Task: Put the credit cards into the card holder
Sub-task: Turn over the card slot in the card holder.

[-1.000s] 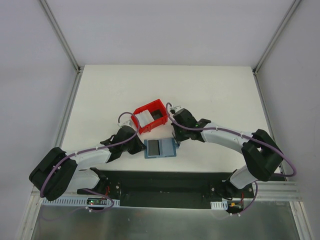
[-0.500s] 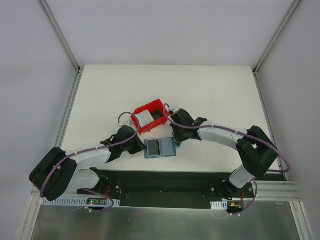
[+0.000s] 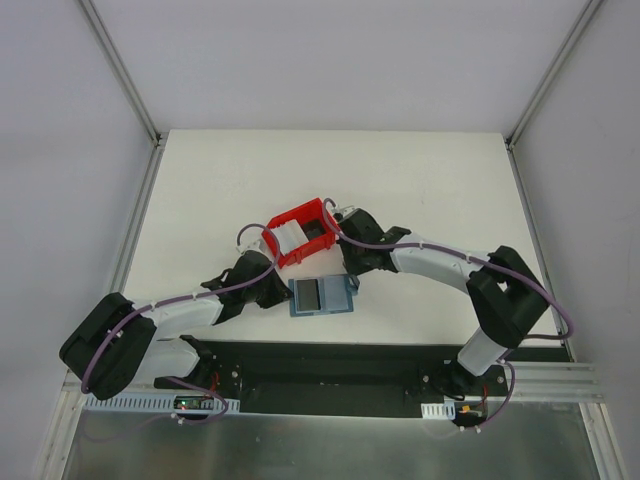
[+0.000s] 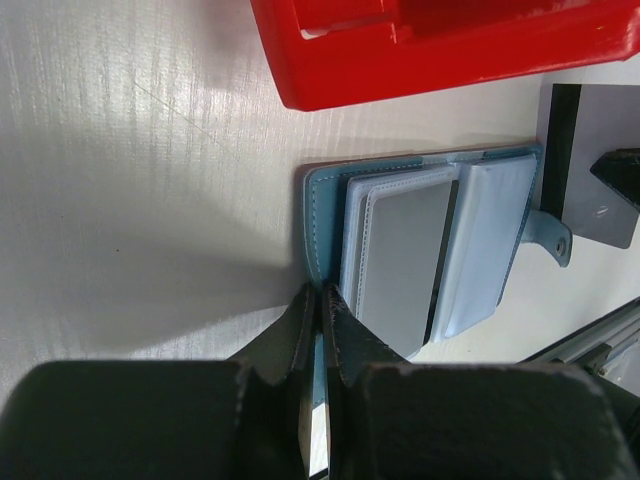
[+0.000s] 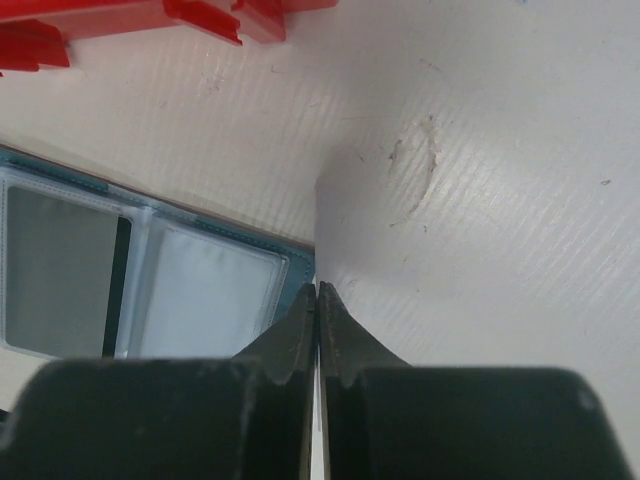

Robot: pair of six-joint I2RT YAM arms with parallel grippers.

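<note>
Card holder (image 4: 430, 250) lying open at centre of left wrist view, its left cover edge clamped by the left gripper (image 4: 320, 300). Right gripper (image 5: 318, 295) pinches one credit card (image 4: 595, 150), at upper right. Card probably light, stiff and slick: hold by one short edge, feed in flat.

You've got a glossy red plastic bin (image 4: 440, 50), stitched matt teal card holder (image 4: 318, 215), smooth grey credit card (image 4: 595, 160), finely ribbed white tabletop (image 4: 150, 200).

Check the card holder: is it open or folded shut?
Open. The card holder lies spread flat, both inner pockets facing up, clasp tab unfastened.
</note>
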